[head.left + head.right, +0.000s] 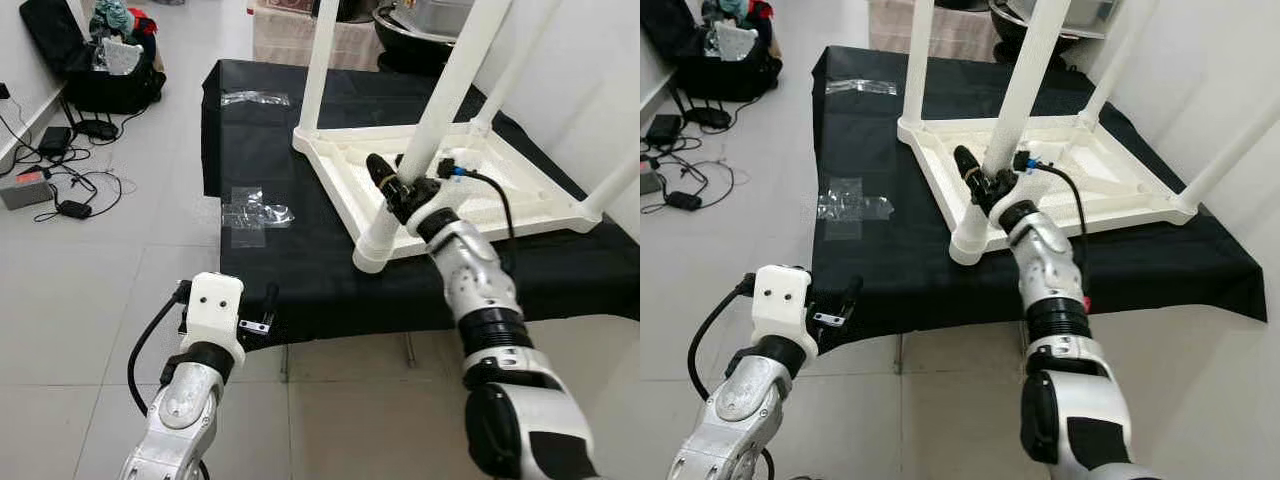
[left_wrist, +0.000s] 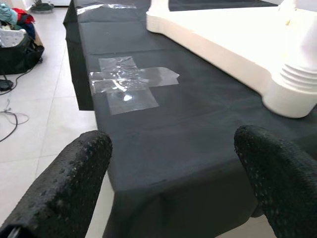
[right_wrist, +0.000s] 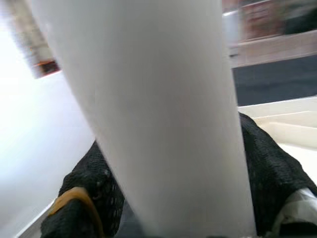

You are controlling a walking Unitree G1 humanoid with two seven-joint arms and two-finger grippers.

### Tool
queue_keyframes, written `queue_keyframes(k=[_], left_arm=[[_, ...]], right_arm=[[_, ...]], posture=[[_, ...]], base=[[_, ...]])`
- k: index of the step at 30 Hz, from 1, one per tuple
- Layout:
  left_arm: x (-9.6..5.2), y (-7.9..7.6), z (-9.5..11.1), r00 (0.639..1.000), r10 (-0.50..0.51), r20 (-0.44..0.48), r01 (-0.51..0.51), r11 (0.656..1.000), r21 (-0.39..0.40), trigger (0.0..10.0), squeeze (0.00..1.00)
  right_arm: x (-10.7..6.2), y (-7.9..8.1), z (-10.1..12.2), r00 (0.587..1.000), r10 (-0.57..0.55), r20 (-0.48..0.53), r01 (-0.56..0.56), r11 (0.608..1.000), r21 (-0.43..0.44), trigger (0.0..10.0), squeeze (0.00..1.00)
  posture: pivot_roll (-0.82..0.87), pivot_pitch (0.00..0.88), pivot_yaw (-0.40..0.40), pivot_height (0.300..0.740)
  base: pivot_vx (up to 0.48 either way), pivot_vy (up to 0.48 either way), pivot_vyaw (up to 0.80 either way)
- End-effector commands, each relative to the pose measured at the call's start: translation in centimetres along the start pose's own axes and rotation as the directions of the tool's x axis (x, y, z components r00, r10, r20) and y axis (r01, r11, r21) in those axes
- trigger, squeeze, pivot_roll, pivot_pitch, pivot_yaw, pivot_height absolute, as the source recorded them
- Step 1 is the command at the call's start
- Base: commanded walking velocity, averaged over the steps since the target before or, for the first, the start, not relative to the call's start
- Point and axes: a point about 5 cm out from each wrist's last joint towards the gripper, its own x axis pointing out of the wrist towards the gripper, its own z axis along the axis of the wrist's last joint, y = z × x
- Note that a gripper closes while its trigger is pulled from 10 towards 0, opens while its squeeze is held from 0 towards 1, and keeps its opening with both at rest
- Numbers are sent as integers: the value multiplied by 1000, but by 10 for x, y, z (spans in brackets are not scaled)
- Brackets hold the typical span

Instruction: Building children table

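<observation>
A white children's table top [image 1: 520, 205] lies upside down on a black-covered table [image 1: 300, 270], with white legs rising from its corners. My right gripper [image 1: 397, 181] is shut on the near-corner table leg [image 1: 440, 110], low down near its ribbed base [image 1: 375, 245]. In the right wrist view that table leg [image 3: 158, 114] runs between the two black fingers [image 3: 89, 198]. My left gripper [image 1: 250, 315] hangs open at the front edge of the black cloth, holding nothing; its black fingers [image 2: 64, 188] stand wide apart in the left wrist view.
Clear tape patches [image 1: 255, 212] stick to the black cloth left of the table top, another tape piece [image 1: 255, 98] at the far left corner. A black bag [image 1: 95, 60] with clothes, cables and power bricks [image 1: 55, 180] lie on the tiled floor at left.
</observation>
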Motion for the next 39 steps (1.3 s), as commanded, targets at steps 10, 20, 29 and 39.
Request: queue_keyframes(k=[10,20,29,39], left_arm=[[-2,2,0,1000,8,-1,-8,1000,11,10000,0],[-2,1,-1,1000,7,-4,-7,1000,7,10000,0],[0,0,0,1000,0,-2,0,1000,6,10000,0],[1,-2,0,1000,-4,0,4,1000,3,10000,0]], right_arm=[[2,54,-31,780,578,-238,-591,806,23,10000,0],[31,33,-31,975,26,-220,-85,960,-266,0,0],[11,-7,-16,799,-600,-50,561,773,-297,0,0],[18,24,-29,694,-720,3,712,686,-149,10000,0]], posture=[[166,121,-168,740],[160,125,-164,740],[152,124,-163,740],[155,121,-166,740]], base=[[0,0,0],[0,0,0],[0,0,0],[0,0,0]])
